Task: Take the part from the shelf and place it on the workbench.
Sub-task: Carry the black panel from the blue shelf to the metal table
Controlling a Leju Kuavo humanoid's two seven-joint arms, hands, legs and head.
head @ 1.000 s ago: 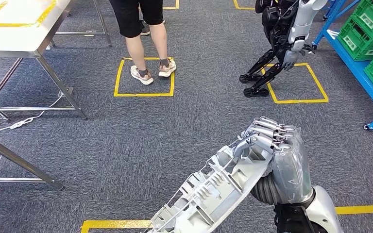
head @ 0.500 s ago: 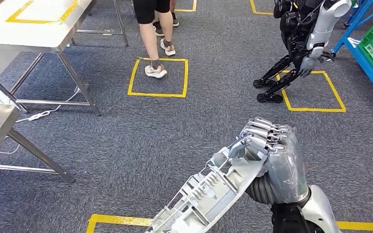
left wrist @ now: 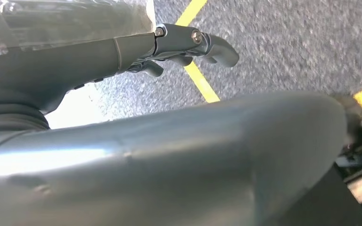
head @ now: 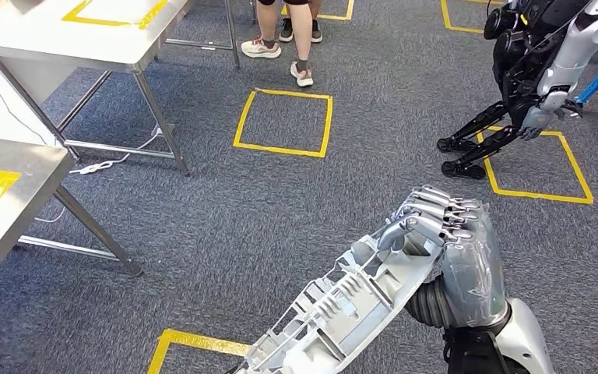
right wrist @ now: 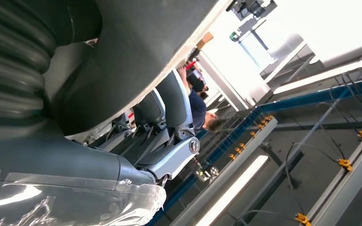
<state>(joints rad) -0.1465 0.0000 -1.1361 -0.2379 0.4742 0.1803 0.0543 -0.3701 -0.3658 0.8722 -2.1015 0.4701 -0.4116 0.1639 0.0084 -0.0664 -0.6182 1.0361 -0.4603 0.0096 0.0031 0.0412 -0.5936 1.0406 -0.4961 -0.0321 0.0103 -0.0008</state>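
Swung left since before (whole view shifted), steel workbench now closer. Right hand still clamped on grey ribbed part, low over carpet. Left hand fingers: slightly curled, empty.

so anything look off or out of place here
Nothing looks damaged or spilled. The right hand grips the grey part by one end, so it hangs tilted down. A white cable lies loose under the workbench.
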